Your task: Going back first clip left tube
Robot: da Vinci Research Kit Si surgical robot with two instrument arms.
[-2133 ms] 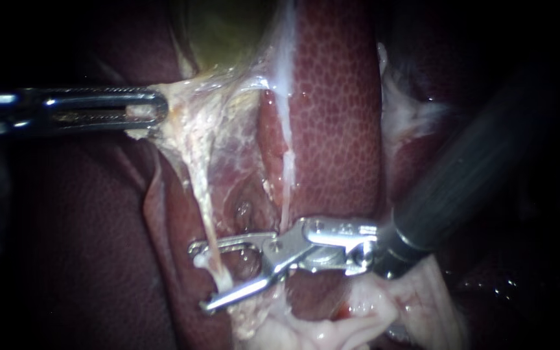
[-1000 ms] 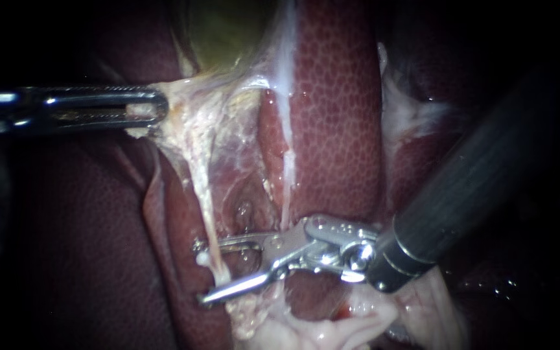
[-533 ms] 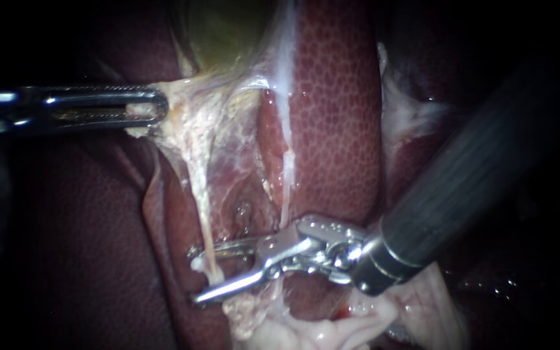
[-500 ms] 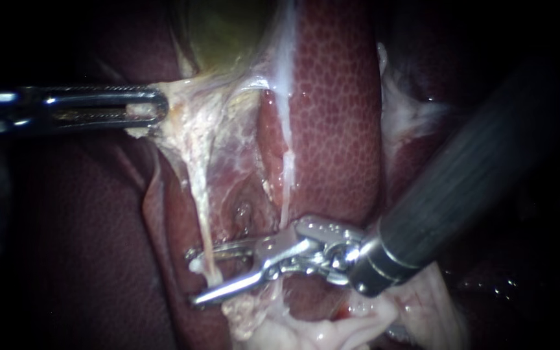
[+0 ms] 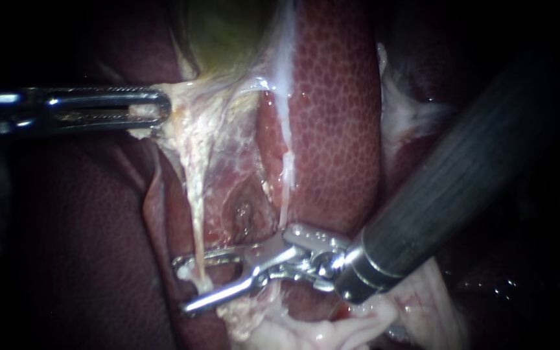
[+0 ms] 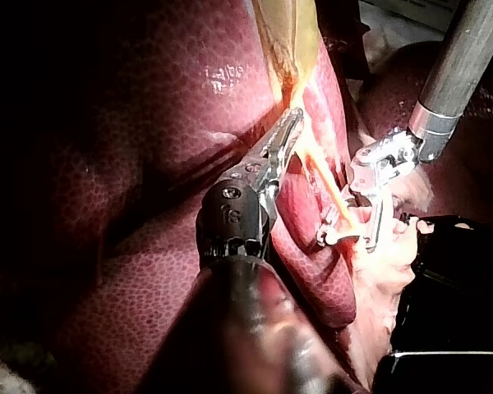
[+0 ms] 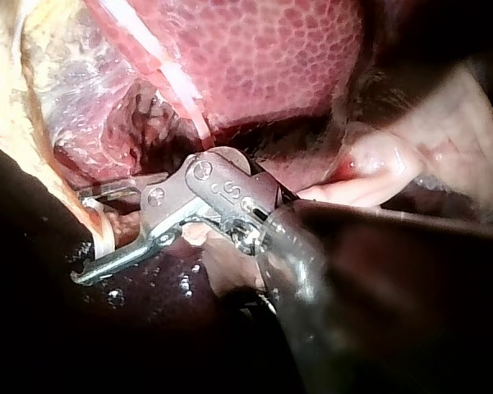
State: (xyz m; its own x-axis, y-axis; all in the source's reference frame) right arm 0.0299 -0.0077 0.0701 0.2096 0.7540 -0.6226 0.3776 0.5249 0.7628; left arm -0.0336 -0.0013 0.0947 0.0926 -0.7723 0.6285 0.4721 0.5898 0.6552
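Left instrument: claw pinching pale tissue just below gallbladder, tissue drawn taut.
Right instrument: claw spread, gap showing, one half either side of left tube.
Position of left tube: thin pale strand against liver, running from pinched tissue down between spread claw.

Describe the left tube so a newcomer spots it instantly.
Start at the left instrument, shut on the pale tissue under the gallbladder. From that tissue the left tube drops as a thin cream strand between the right instrument's open jaws. The other strand hugs the liver instead.
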